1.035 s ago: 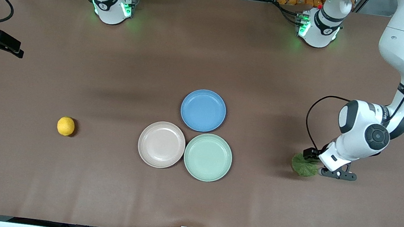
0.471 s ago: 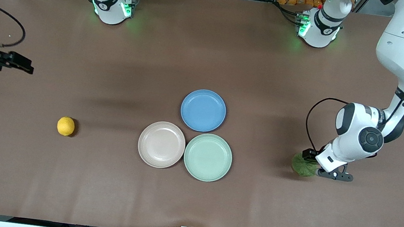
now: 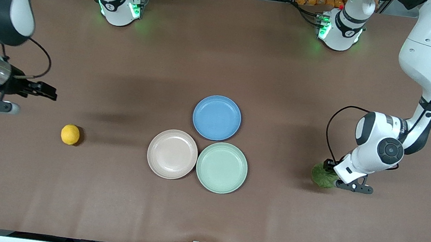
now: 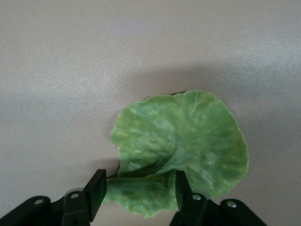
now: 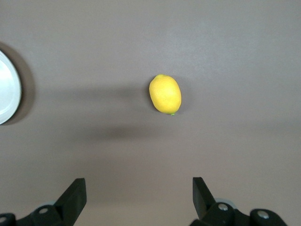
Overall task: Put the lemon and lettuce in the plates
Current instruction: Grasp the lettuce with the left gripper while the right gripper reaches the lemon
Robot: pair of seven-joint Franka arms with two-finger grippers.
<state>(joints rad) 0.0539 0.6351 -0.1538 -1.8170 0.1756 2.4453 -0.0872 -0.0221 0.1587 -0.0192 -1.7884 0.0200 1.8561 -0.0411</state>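
The lettuce [image 3: 324, 176] lies on the table at the left arm's end; it shows in the lower middle of the left wrist view [image 4: 188, 141]. My left gripper [image 3: 328, 167] [image 4: 140, 189] is down on it, its fingers pressed on the leaf's folded edge. The lemon [image 3: 70, 135] lies toward the right arm's end and shows in the right wrist view [image 5: 165, 93]. My right gripper [image 3: 51, 94] [image 5: 138, 194] is open and empty, up over bare table short of the lemon. The beige-pink plate [image 3: 172, 154] and the mint green plate [image 3: 221, 168] sit side by side mid-table, both empty.
A blue plate [image 3: 216, 117], empty, lies right by the mint green plate and lies farther from the front camera. The rim of the beige-pink plate [image 5: 7, 87] shows at the edge of the right wrist view. The brown table [image 3: 107, 198] is bare around the lemon.
My right arm has swung in from the table's end toward the lemon. My left gripper has settled slightly onto the lettuce. Lemon and plates have not moved.
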